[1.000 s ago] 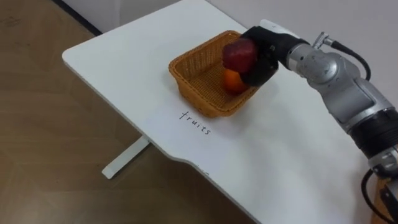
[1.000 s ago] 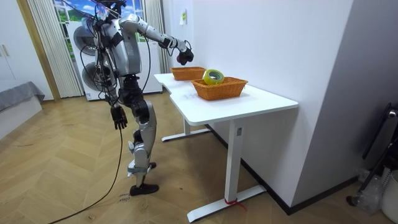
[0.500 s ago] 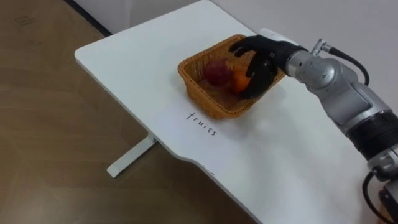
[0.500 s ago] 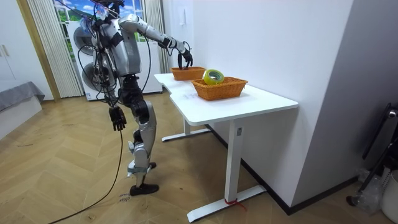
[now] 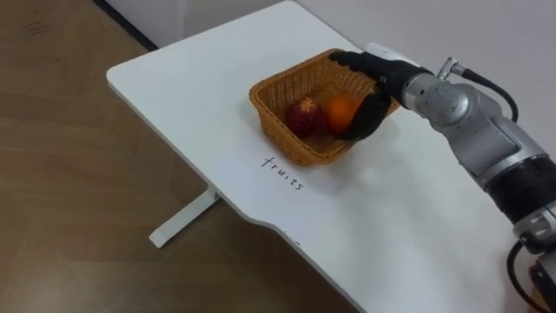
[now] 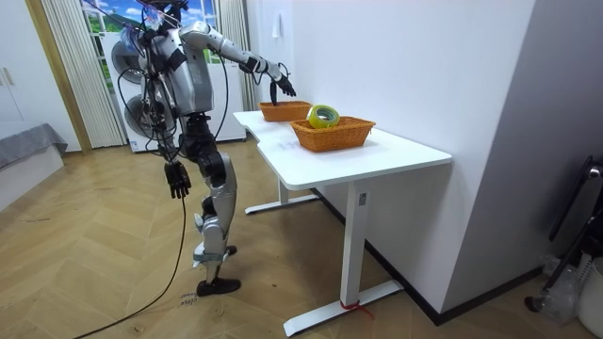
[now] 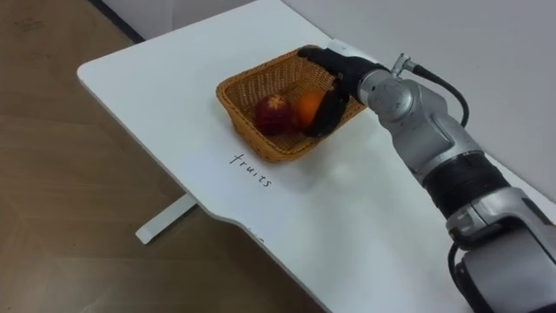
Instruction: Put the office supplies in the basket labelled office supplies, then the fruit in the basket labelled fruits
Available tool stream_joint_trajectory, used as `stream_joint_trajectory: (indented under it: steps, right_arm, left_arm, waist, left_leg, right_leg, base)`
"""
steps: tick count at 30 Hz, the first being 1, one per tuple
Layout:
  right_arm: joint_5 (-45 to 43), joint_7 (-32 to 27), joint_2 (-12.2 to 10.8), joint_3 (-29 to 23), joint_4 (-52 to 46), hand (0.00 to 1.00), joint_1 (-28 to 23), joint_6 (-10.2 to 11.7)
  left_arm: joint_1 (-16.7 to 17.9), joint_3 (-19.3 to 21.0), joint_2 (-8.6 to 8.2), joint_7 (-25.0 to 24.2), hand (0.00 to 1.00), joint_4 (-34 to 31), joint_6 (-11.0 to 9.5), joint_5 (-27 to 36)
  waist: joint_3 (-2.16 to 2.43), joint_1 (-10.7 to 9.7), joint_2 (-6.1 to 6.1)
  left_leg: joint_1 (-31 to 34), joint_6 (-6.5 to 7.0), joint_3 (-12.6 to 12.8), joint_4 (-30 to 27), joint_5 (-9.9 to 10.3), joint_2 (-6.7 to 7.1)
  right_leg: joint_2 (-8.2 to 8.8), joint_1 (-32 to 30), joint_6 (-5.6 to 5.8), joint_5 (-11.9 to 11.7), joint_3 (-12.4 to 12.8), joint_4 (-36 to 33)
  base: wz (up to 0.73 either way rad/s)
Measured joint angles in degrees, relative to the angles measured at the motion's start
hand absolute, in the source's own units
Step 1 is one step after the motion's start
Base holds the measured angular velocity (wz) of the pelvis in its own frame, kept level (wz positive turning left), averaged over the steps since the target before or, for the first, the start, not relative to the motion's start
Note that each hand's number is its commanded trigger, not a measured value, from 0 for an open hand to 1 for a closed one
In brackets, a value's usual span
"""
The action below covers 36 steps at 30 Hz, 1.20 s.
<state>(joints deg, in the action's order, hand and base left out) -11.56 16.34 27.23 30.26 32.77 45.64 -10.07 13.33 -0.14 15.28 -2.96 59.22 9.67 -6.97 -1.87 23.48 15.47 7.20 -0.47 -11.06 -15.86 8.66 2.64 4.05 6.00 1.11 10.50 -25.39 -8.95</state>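
Your right hand (image 5: 375,87) hangs over the fruit basket (image 5: 280,137), fingers apart, empty. Apple (image 5: 301,116) and orange (image 5: 340,110) lie inside. Withdraw it next.

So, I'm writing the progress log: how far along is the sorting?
Done: an apple and an orange lie in the fruit basket, and a tape roll sits in the other basket. In hand: nothing; the right robot hand hovers open over the fruit basket's rim, the left robot hand hangs at its side. Left: nothing loose shows on the table; likely nearly finished.
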Motion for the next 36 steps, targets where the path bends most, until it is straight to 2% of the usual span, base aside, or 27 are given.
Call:
stream_joint_trajectory:
  steps: [8, 11, 14, 16, 19, 20, 21, 22, 26, 30, 34, 36]
  right_arm:
    - [0.22, -0.08, 0.01, -0.73, -2.32, 0.0, 0.0, 0.02]
    - [0.4, -0.88, 0.04, -4.72, -4.47, 0.0, -0.05, 0.15]
    - [-0.03, -3.73, 0.12, -9.02, -6.65, 0.0, -0.2, 0.0]
    - [-1.29, -6.48, 0.15, -10.49, -9.33, 0.0, -0.18, 0.23]
    - [-2.56, -8.68, 0.26, -12.67, -13.09, 0.0, -1.35, 0.2]
    - [-2.58, -9.09, 0.28, -12.87, -14.21, 0.0, -1.65, 0.2]
    - [-2.78, -9.43, 0.28, -13.1, -15.59, 0.0, -1.95, 0.29]
    - [-3.86, -9.51, 0.28, -13.6, -15.61, 0.0, -1.99, 0.58]
    - [-4.11, -11.45, 0.51, -16.84, -16.05, 0.0, -2.08, 0.62]
    - [-5.0, -12.78, 3.05, -19.33, -16.8, 0.0, -2.11, 0.66]
    - [-5.04, -13.56, 3.6, -21.17, -18.4, 0.0, -2.14, 0.64]
    - [-5.04, -13.56, 3.89, -21.73, -18.84, 0.0, -2.21, 0.67]
  left_arm:
    - [1.01, 0.14, -0.22, 0.37, 0.0, -1.67, 0.21, -0.01]
    - [1.43, 0.72, -0.27, 0.23, 0.0, -2.75, 0.28, 0.0]
    - [1.94, 2.23, -0.86, 0.38, 0.0, -3.49, 0.63, -0.05]
    - [2.04, 2.21, -1.2, 1.47, 0.0, -3.67, 0.79, -0.01]
    - [1.66, 2.5, -1.16, 2.45, 0.0, -4.71, 0.8, 0.02]
    - [1.58, 2.97, -1.2, 2.42, 0.0, -4.93, 0.8, 0.02]
    - [1.42, 3.6, -1.21, 2.41, 0.0, -5.18, 0.77, 0.1]
    - [1.03, 3.86, -1.21, 2.45, 0.0, -5.26, 0.76, 0.28]
    - [-0.58, 3.93, -1.64, 3.45, 0.0, -5.4, 0.01, 0.34]
    - [-1.43, 3.95, -1.76, 4.7, 0.0, -6.56, -0.77, 0.41]
    - [-1.67, 4.59, -2.61, 4.65, 0.0, -6.86, -0.94, 0.67]
    - [-1.86, 4.58, -2.68, 4.53, 0.0, -6.98, -1.12, 0.93]
  waist:
    - [0.05, -1.67, -0.28]
    - [0.12, -3.51, -0.63]
    - [0.83, -4.91, -1.79]
    - [1.69, -6.97, -3.45]
    - [1.97, -8.56, -4.78]
    - [2.09, -8.9, -4.84]
    - [2.04, -9.48, -5.02]
    - [1.81, -10.93, -5.35]
    - [1.9, -13.66, -5.28]
    - [1.96, -15.28, -5.56]
    - [2.21, -16.29, -6.09]
    - [2.17, -17.13, -6.23]
  left_leg:
    - [0.48, 0.06, 0.04, -1.13, 0.39, 0.01]
    - [0.78, 0.18, 0.16, -1.87, 0.72, 0.06]
    - [0.39, 0.4, 0.9, -1.9, 0.85, -0.05]
    - [-0.37, 0.61, 1.59, -1.77, 0.81, 0.01]
    - [-2.3, 0.77, 2.72, -0.69, 0.7, -0.01]
    - [-2.62, 0.76, 3.0, -0.42, 0.69, -0.08]
    - [-3.34, 0.74, 3.34, 0.21, 0.57, -0.12]
    - [-3.97, 0.76, 3.41, 0.55, 0.45, -0.1]
    - [-3.88, 0.8, 3.54, 0.31, 0.45, -0.1]
    - [-3.91, 0.91, 4.4, 0.45, 0.52, -0.17]
    - [-5.03, 1.14, 6.26, 1.42, 0.42, -0.53]
    - [-5.51, 1.13, 6.53, 1.84, 0.41, -0.65]
  right_leg:
    - [-0.06, -0.1, 0.02, 0.01, 0.09, -0.02]
    - [-0.07, -0.13, 0.06, 0.03, 0.28, -0.07]
    - [0.08, -0.3, 0.16, -0.03, 1.29, -0.77]
    - [0.33, 0.17, 0.22, -0.06, 1.71, -0.97]
    - [0.72, 1.03, 0.71, 0.21, 2.67, -1.05]
    - [0.72, 1.1, 0.71, 0.21, 3.02, -1.07]
    - [0.77, 1.38, 0.7, 0.21, 3.35, -1.05]
    - [0.82, 1.85, 0.7, 0.21, 3.36, -1.04]
    - [0.84, 1.79, 0.68, 0.19, 3.52, -1.01]
    - [0.88, 1.25, 0.74, 0.15, 4.88, -1.22]
    - [1.03, 0.93, 0.76, 0.14, 6.42, -1.68]
    - [0.97, 1.04, 0.76, 0.14, 6.69, -1.7]
  base:
    - [0.0]
    - [-0.03]
    - [-0.12]
    - [-0.12]
    - [-0.17]
    - [-0.28]
    - [-0.15]
    - [-0.08]
    - [-0.02]
    - [-0.12]
    - [-0.2]
    - [-0.17]
